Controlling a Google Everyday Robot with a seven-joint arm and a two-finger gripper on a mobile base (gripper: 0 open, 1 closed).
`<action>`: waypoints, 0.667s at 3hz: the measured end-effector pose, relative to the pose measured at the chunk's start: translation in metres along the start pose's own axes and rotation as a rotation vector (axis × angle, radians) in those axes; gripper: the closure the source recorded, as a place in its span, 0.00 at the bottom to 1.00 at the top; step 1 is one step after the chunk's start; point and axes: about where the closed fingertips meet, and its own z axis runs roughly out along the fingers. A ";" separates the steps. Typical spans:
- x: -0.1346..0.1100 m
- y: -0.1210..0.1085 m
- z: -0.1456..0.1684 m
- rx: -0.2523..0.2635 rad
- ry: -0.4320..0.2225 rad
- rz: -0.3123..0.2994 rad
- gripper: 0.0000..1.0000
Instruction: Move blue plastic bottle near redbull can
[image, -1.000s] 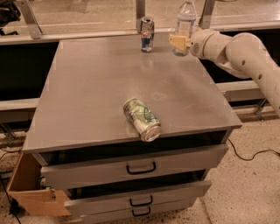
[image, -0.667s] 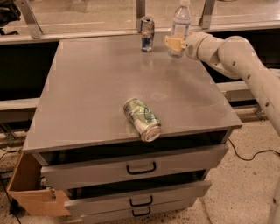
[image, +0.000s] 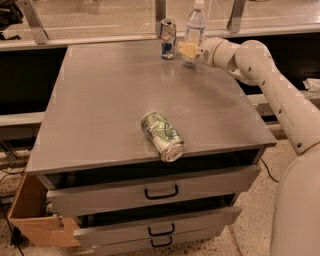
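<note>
The blue plastic bottle, clear with a white cap, stands upright at the far edge of the grey cabinet top. The redbull can, slim and blue-and-silver, stands upright just left of it, a small gap apart. My gripper reaches in from the right and is opening around the bottle's lower part. The white arm runs from the right edge to the gripper.
A green-and-white can lies on its side near the front edge of the cabinet top. Drawers with black handles are below it, slightly open. A cardboard box sits on the floor at the lower left. A railing runs behind the cabinet.
The gripper and the bottle have moved left along the far edge, closer to the redbull can. Both cans have stayed in place.
</note>
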 end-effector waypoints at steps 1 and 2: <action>0.008 0.005 0.016 -0.024 0.023 0.028 0.62; 0.014 0.007 0.024 -0.037 0.039 0.046 0.38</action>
